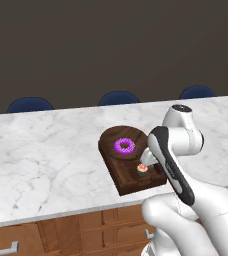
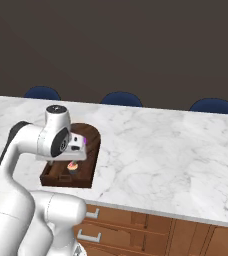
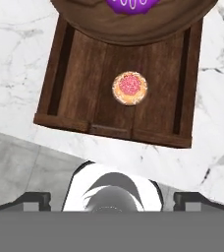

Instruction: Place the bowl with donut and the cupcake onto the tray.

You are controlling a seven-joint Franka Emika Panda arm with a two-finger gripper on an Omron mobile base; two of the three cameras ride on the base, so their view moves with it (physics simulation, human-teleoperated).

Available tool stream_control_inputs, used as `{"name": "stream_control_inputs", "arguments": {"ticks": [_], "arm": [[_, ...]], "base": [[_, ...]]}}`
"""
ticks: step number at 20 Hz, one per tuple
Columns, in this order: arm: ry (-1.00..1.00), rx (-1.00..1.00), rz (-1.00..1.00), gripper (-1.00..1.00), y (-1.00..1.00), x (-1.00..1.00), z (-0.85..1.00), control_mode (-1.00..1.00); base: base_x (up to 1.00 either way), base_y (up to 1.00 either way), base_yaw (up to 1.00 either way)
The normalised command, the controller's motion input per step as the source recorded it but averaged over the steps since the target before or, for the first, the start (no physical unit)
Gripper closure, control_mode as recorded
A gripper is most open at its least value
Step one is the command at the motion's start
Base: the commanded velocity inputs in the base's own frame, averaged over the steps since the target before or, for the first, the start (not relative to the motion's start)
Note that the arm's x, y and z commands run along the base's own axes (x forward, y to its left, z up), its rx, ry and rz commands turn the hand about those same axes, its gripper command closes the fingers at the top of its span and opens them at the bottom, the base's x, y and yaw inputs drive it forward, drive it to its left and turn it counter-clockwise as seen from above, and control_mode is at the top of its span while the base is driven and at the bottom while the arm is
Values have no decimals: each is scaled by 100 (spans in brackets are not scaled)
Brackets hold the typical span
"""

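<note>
While jaws gape, cupcake (image 3: 129, 88) on tray (image 3: 84, 64) beneath gripper (image 3: 111, 199)

The tray (image 3: 84, 69) looks like dark wood, matt, with plank grain running along its floor. The bowl (image 3: 133, 27) has the same brown wooden look, smoother. The donut (image 1: 124, 146) carries glossy purple frosting. The cupcake (image 3: 129, 88) has a rough pink, sprinkled top on a pale yellow rim; its wrapper's material is hard to tell. The counter (image 1: 41, 155) is polished white marble, grey-veined. The drawers (image 2: 186, 235) below appear to be varnished wood.
</note>
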Motion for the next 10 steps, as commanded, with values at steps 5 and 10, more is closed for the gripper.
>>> {"name": "stream_control_inputs", "arguments": {"ticks": [5,10], "arm": [[-4,0,0,-100,-4,-35,34,-100],[-4,0,0,-100,0,-19,36,-100]], "base": [[0,0,0],[0,0,0]]}}
